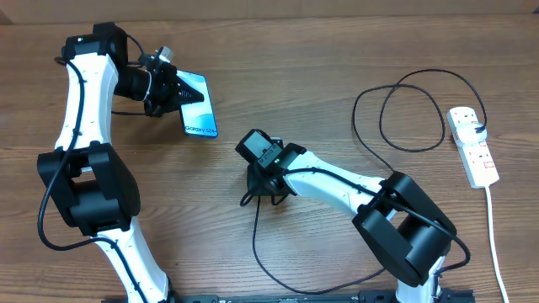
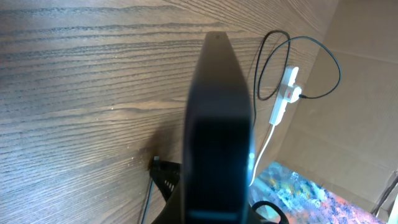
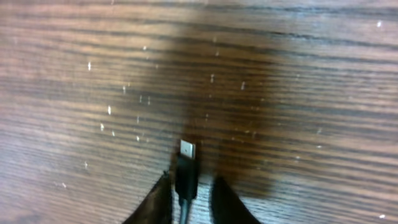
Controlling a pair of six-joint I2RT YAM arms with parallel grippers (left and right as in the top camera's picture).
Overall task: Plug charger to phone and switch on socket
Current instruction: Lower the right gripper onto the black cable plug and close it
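Observation:
My left gripper [image 1: 168, 91] is shut on the phone [image 1: 198, 105] and holds it off the table at the upper left, its blue screen with dark "Galaxy" text facing up. The left wrist view shows the phone [image 2: 217, 124] edge-on as a dark slab. The charger [image 1: 255, 240] is a thin black cable that runs from mid-table round to the socket [image 1: 473, 145] at the right edge. My right gripper [image 3: 191, 199] is down at the table with its jaws narrowly open astride the charger's plug tip [image 3: 186, 171]. The left finger touches the plug and a sliver of wood shows on the other side.
The charger loops in wide curves [image 1: 404, 109] left of the socket. A white cord [image 1: 491, 227] trails from the socket toward the front edge. From the left wrist the socket [image 2: 286, 93] lies far across the wood, with a cardboard wall [image 2: 367, 93] behind it.

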